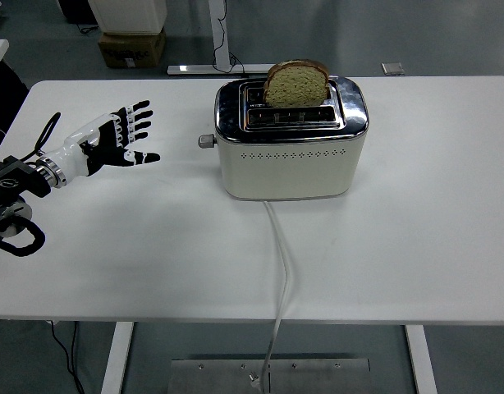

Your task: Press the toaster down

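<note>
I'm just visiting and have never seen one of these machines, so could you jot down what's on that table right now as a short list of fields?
Table: white table
Appliance: cream and chrome toaster, near the far edge
In the toaster: bread slice, standing high out of the rear slot
Lever: grey knob on the toaster's left end, up
Cord: white cable running over the near edge
Left hand: fingers spread, holding nothing, left of the lever, not touching
Right hand: out of view

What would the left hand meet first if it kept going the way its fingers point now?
Probably the toaster: the left hand points right, toward the toaster's left end, though depth is unclear.
</note>
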Available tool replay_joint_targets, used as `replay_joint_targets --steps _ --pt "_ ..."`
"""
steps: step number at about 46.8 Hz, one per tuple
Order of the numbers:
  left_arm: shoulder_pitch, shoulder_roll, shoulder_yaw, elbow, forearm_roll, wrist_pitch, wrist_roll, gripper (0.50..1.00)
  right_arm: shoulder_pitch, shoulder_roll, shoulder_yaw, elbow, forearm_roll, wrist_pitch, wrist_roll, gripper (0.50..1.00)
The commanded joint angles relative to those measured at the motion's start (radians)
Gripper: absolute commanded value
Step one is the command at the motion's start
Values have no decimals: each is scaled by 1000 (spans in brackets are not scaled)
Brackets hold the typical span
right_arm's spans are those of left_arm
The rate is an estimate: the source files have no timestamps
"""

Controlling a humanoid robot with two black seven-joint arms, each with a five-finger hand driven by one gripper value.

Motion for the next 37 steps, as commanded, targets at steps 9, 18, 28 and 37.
replay_joint_targets --steps 9,18,28,37 --pt "1 -12 -16 7 -142 2 -44 1000 0 0 0 0 0 0 0 998" --pt "1 -69 -16 129 -319 1 -76 1000 0 0 2 0 0 0 0 1000" --pt "-1 -123 -68 228 -394 1 -76 1000 0 0 0 0 0 0 0 998" --pt "-5 -192 -127 322 -396 1 -76 1000 0 0 0 0 0 0 0 998"
